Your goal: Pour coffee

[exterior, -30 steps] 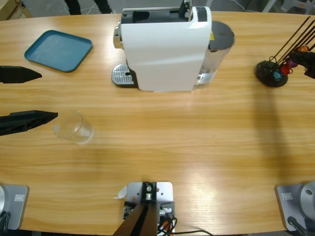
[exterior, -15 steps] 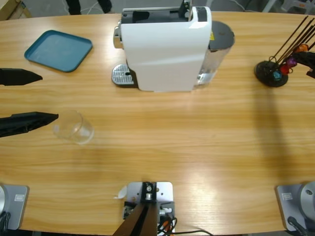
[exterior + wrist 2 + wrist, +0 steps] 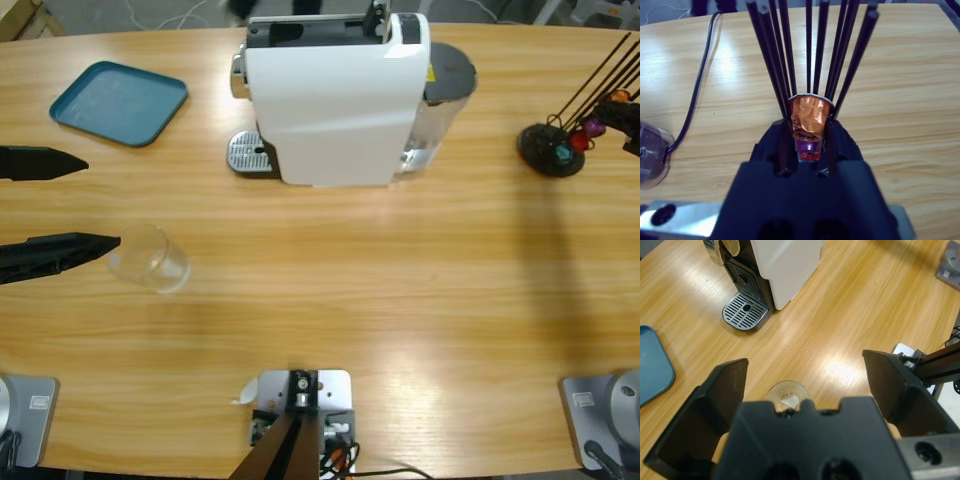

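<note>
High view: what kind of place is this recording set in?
Probably a lab or office coffee corner: a long wooden table with a capsule coffee machine, a capsule rack, a glass and a tray.

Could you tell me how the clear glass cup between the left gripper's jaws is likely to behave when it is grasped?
The clear glass cup looks smooth-walled, so it may slip between the left gripper's wide-open black jaws. It appears empty, thus probably light and easily nudged across the wooden table. Being glass, it is likely fragile.

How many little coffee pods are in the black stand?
4 show in the stand, at the table's right end: an orange pod on top, a purple pod under it, then a red pod, and a blue pod near the base. More may hide behind the rods.
</note>
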